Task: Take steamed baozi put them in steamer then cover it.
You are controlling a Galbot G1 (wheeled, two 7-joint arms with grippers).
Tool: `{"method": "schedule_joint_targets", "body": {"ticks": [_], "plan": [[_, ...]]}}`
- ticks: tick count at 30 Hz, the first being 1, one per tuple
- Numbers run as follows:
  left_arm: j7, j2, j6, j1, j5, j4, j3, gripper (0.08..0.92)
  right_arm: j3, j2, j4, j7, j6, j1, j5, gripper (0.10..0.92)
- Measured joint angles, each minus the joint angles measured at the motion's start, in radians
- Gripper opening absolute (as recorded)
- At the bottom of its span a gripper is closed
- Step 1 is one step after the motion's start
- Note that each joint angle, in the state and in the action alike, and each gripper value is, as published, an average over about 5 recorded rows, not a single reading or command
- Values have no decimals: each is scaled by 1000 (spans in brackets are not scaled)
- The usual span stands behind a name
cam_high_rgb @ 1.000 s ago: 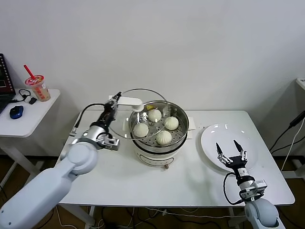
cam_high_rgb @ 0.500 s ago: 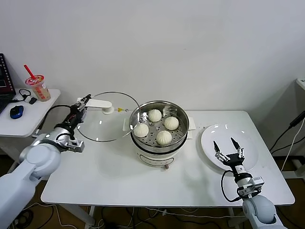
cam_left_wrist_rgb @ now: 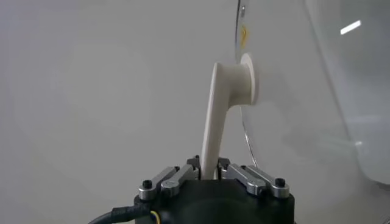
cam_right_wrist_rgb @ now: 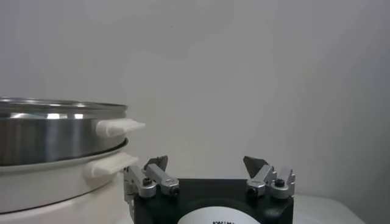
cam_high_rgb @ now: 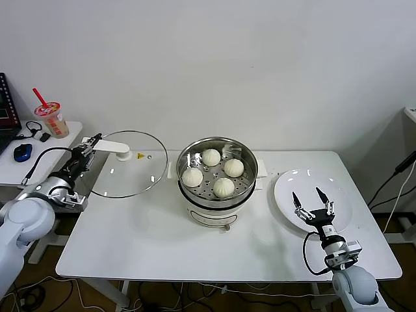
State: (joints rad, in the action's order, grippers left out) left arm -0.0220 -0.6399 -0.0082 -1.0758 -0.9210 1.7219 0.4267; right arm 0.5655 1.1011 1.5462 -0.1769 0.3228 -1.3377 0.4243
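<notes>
The steamer (cam_high_rgb: 218, 195) stands mid-table with its steel pot uncovered. Several white baozi (cam_high_rgb: 223, 187) lie on its perforated tray. My left gripper (cam_high_rgb: 88, 145) is shut on the white handle (cam_high_rgb: 112, 147) of the round glass lid (cam_high_rgb: 130, 172), holding it tilted over the table's left end, well clear of the steamer. In the left wrist view the handle (cam_left_wrist_rgb: 216, 115) rises from between the shut jaws of the left gripper (cam_left_wrist_rgb: 209, 169). My right gripper (cam_high_rgb: 311, 203) hangs open and empty over the white plate (cam_high_rgb: 286, 188). The right wrist view shows the right gripper (cam_right_wrist_rgb: 206, 164) beside the steamer (cam_right_wrist_rgb: 55, 137).
A small side table (cam_high_rgb: 39, 166) on the left carries a drink cup with a red straw (cam_high_rgb: 52, 120), a blue mouse (cam_high_rgb: 22, 153) and cables. A white wall lies close behind the main table (cam_high_rgb: 162, 240).
My left arm has swung the glass lid leftward, from beside the steamer's left rim out to the table's left end. The right gripper has hardly moved.
</notes>
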Motion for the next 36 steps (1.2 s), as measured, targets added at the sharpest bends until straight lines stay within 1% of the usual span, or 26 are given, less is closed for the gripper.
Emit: {"method": "schedule_joint_targets", "body": {"ticks": [9,15,36], "plan": [[35,-43,-106,-37,-89,-102,45,222,3,-3,-4,-1,0,-3,-3,823],[51,-78,-156,-59,-142,-149,57,222,4,-2,-4,-2,-5,-1,-8,823],[95,-224,-238,-65,-247,-285,66,222,17,-1,8,-1,-18,-7,-31,823]]}}
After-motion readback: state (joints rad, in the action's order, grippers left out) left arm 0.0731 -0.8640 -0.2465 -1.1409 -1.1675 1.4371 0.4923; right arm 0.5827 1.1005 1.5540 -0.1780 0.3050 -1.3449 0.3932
